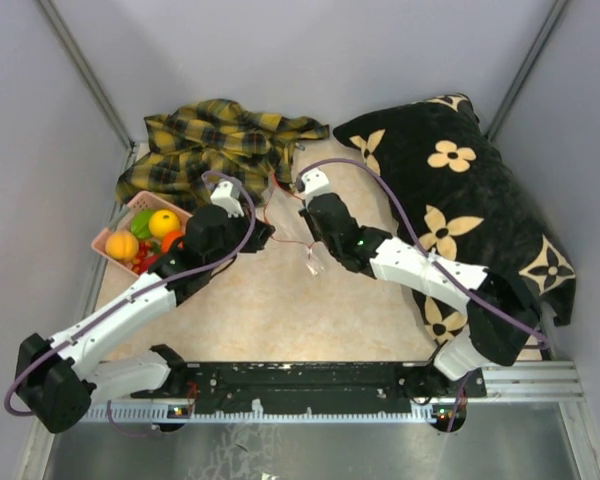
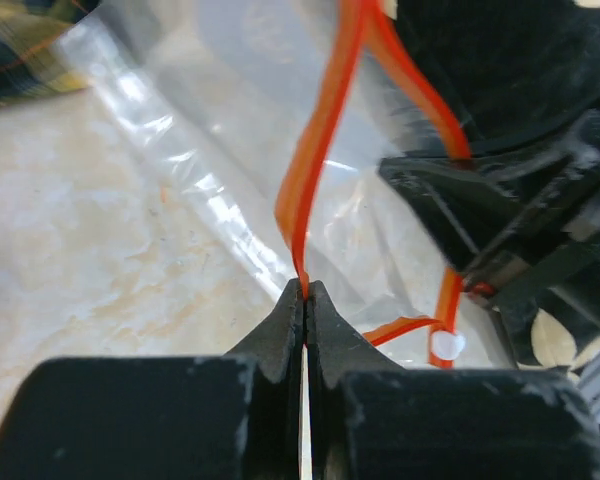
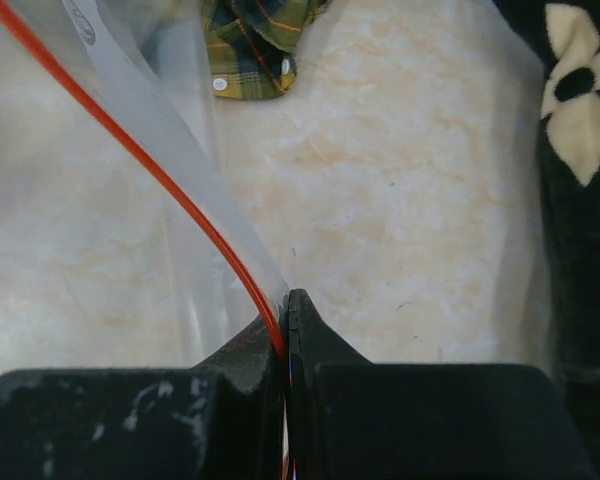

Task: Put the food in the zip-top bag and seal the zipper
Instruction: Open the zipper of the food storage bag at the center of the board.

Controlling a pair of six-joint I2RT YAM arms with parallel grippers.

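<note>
On the beige marbled table (image 1: 280, 320), near the middle of its far edge, a clear floppy plastic zip-top bag (image 2: 200, 130) is stretched between the arms. The left gripper (image 2: 305, 290) and right gripper (image 3: 285, 300) each have their fingers pressed together on its thin red zipper strip (image 2: 315, 150). The small toy fruits and vegetables (image 1: 155, 230) lie in a pink perforated plastic basket (image 1: 102, 240) at the left edge.

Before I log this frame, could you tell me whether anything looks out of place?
The left gripper and right gripper pinch the zipper, yet the food sits in the pink basket, not the zip-top bag. A crumpled plaid shirt lies behind.
</note>
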